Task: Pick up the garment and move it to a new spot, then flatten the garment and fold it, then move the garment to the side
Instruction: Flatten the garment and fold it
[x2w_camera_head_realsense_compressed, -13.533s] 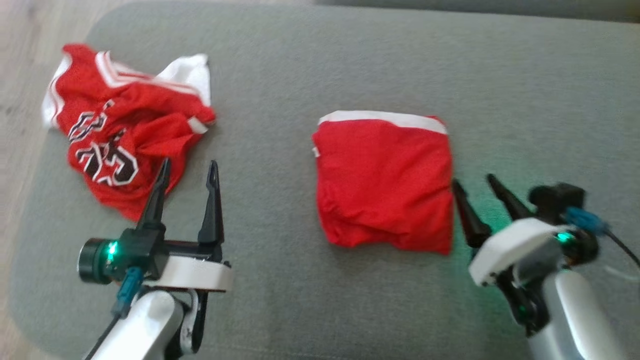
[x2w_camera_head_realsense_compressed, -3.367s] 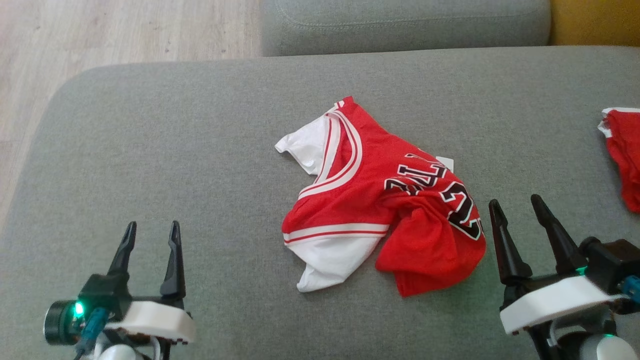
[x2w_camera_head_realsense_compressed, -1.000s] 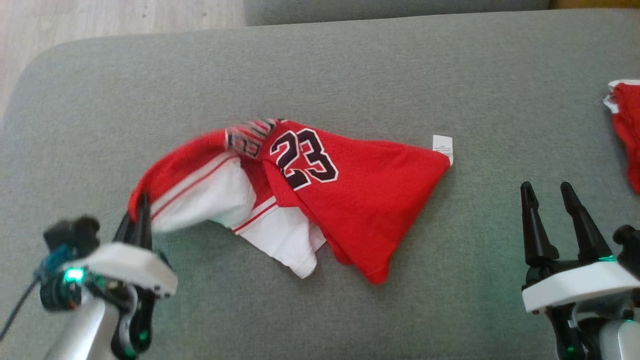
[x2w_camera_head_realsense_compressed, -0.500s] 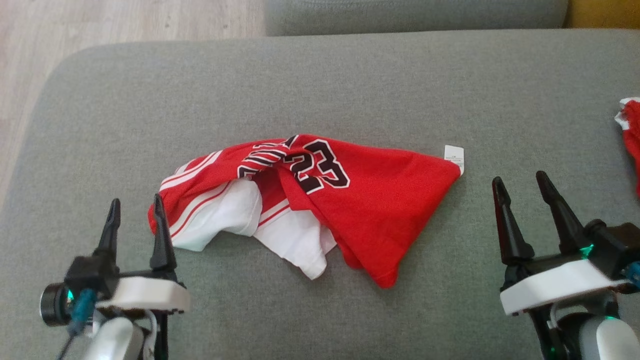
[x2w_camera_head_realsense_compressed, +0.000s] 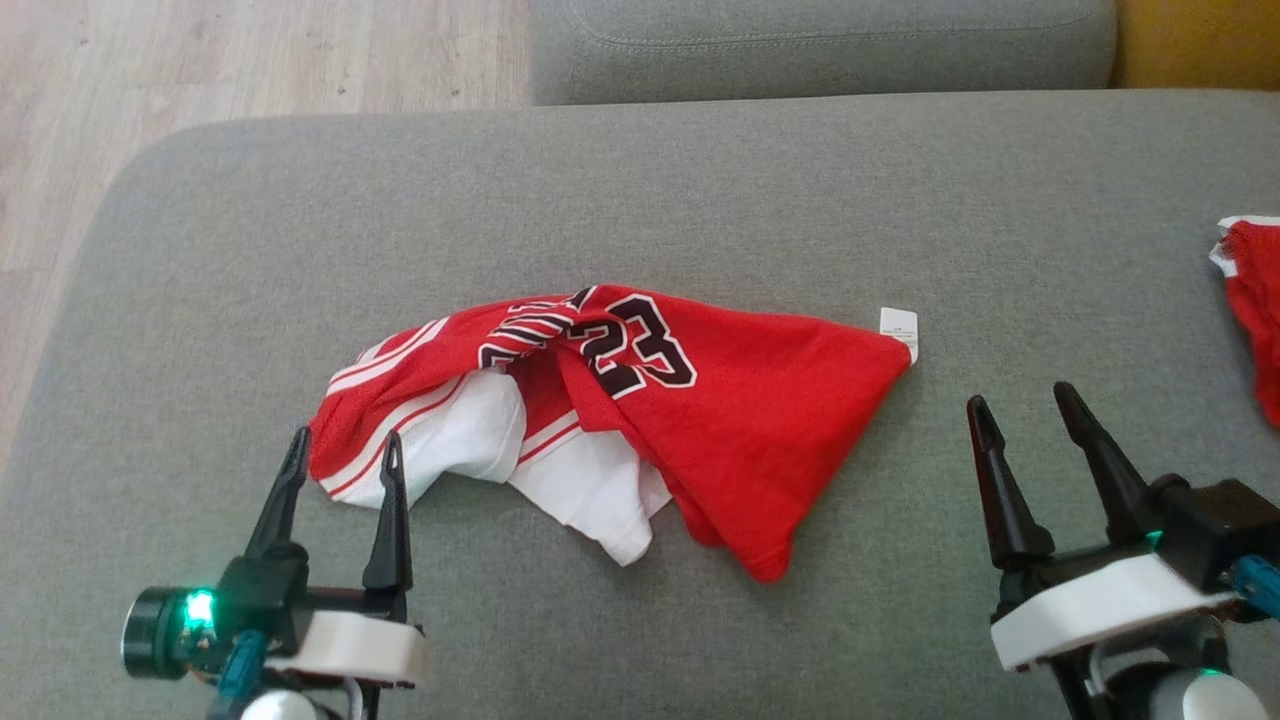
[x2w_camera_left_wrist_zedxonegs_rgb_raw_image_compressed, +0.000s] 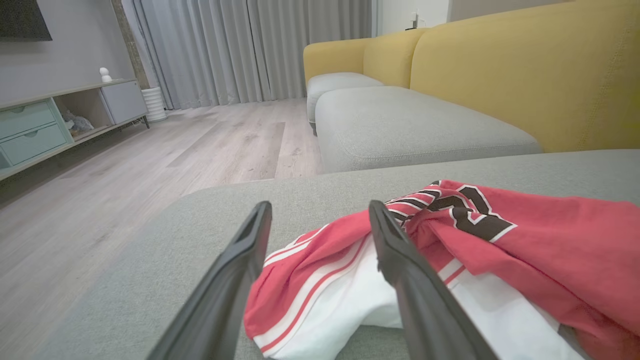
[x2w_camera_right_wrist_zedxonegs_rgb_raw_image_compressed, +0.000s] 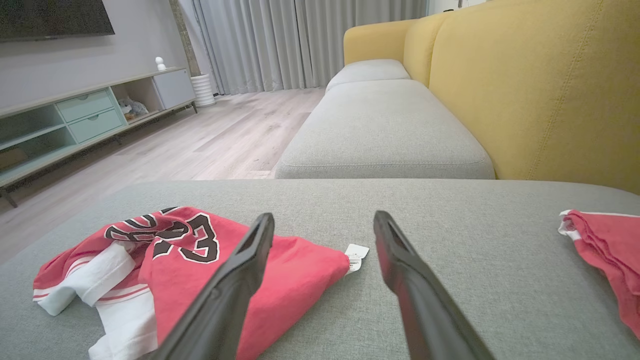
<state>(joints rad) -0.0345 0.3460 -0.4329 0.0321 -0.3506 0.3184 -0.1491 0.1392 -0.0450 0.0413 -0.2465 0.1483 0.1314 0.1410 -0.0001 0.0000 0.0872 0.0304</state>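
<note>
A red and white jersey (x2w_camera_head_realsense_compressed: 700, 400) with a black "23" lies rumpled in the middle of the grey sofa cushion (x2w_camera_head_realsense_compressed: 700, 190), a white label (x2w_camera_head_realsense_compressed: 898, 328) at its right corner. My left gripper (x2w_camera_head_realsense_compressed: 345, 450) is open at the jersey's lower left edge, its fingertips at the striped hem. In the left wrist view the hem (x2w_camera_left_wrist_zedxonegs_rgb_raw_image_compressed: 320, 295) sits between the two open fingers (x2w_camera_left_wrist_zedxonegs_rgb_raw_image_compressed: 230, 280). My right gripper (x2w_camera_head_realsense_compressed: 1018, 405) stands open to the right of the jersey, apart from it, with nothing between its fingers; the right wrist view shows the jersey (x2w_camera_right_wrist_zedxonegs_rgb_raw_image_compressed: 280, 270) to its left.
A folded red garment (x2w_camera_head_realsense_compressed: 1255, 310) lies at the cushion's right edge. A second grey cushion (x2w_camera_head_realsense_compressed: 820, 45) and yellow sofa back (x2w_camera_right_wrist_zedxonegs_rgb_raw_image_compressed: 540, 85) stand beyond. Wooden floor (x2w_camera_head_realsense_compressed: 200, 60) drops off past the cushion's left and far edges. A low cabinet (x2w_camera_right_wrist_zedxonegs_rgb_raw_image_compressed: 75, 120) lines the wall.
Earlier my left gripper held the jersey's left edge lifted; it has let go and now stands open at the hem. The jersey still lies rumpled. The right gripper stays open.
</note>
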